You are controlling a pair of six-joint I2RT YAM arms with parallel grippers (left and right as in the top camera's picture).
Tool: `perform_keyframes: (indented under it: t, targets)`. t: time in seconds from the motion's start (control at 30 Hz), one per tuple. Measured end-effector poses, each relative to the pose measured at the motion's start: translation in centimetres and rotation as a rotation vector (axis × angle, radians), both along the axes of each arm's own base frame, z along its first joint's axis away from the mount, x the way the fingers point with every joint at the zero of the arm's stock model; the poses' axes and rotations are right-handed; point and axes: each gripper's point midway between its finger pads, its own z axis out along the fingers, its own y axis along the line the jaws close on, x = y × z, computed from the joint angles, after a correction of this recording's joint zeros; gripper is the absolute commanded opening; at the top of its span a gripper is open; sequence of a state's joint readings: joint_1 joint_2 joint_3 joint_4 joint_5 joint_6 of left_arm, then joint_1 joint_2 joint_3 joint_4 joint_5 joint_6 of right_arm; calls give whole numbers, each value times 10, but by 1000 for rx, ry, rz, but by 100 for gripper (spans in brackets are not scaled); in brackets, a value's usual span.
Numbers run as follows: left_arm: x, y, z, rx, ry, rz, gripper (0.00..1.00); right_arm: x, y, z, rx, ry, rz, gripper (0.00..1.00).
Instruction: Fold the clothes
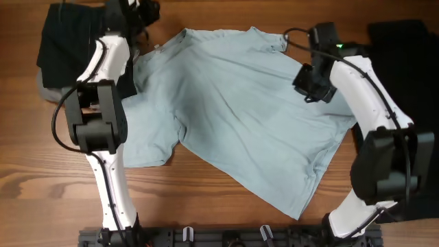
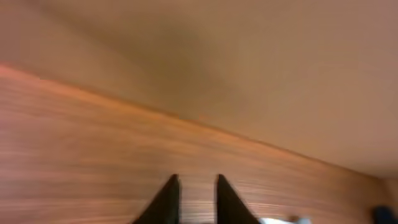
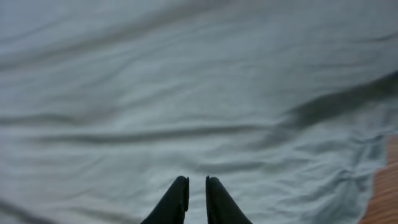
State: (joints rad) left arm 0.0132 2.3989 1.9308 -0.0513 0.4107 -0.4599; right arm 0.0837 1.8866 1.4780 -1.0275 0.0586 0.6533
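The pale blue-green T-shirt (image 1: 240,103) lies spread and wrinkled across the middle of the table, its collar toward the far edge. My left gripper (image 1: 135,12) is at the far left, beside the shirt's shoulder. In the left wrist view it (image 2: 198,182) hangs over bare wood, its fingers a little apart with nothing between them. My right gripper (image 1: 310,84) hovers over the shirt's right side. The right wrist view shows it (image 3: 197,182) just above the fabric (image 3: 186,93), fingers nearly together and holding nothing.
A black garment (image 1: 65,41) sits on a grey piece (image 1: 46,90) at the far left corner. More black cloth (image 1: 405,38) lies along the right edge. A dark rail (image 1: 226,237) runs along the near edge between the arm bases.
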Motion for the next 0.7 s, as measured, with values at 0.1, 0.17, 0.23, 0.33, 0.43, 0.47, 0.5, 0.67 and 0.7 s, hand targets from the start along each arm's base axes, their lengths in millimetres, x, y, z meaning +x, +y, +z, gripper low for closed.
perform_keyframes:
  t: [0.1, 0.17, 0.23, 0.33, 0.43, 0.47, 0.5, 0.67, 0.7]
  targets:
    - [-3, -16, 25, -34, -34, -71, 32, 2, -43, -23, -10, 45, -112, 4]
    - [-9, -25, 36, -54, -34, -112, 33, -1, -67, -40, -3, 83, -168, 4]
    - [-18, -31, 47, -73, -23, -147, 37, -3, -86, -58, 26, 113, -202, 4]
    - [-32, -38, 60, -78, 3, -191, 46, 8, -89, -74, 76, 91, -180, 4]
    - [-51, -48, 73, -51, 32, -244, 51, 27, -85, -82, 109, 29, -152, 4]
    - [-61, -54, 76, -33, 52, -267, 52, 38, -84, -82, 113, -15, -148, 4]
    - [-69, -60, 77, -19, 71, -284, 56, 55, -83, -81, 123, -77, -147, 4]
    - [-118, -93, 89, 141, 147, -367, 72, 143, -82, -77, 190, -420, -148, 4]
    - [-126, -95, 91, 176, 161, -370, 80, 155, -82, -76, 194, -472, -141, 4]
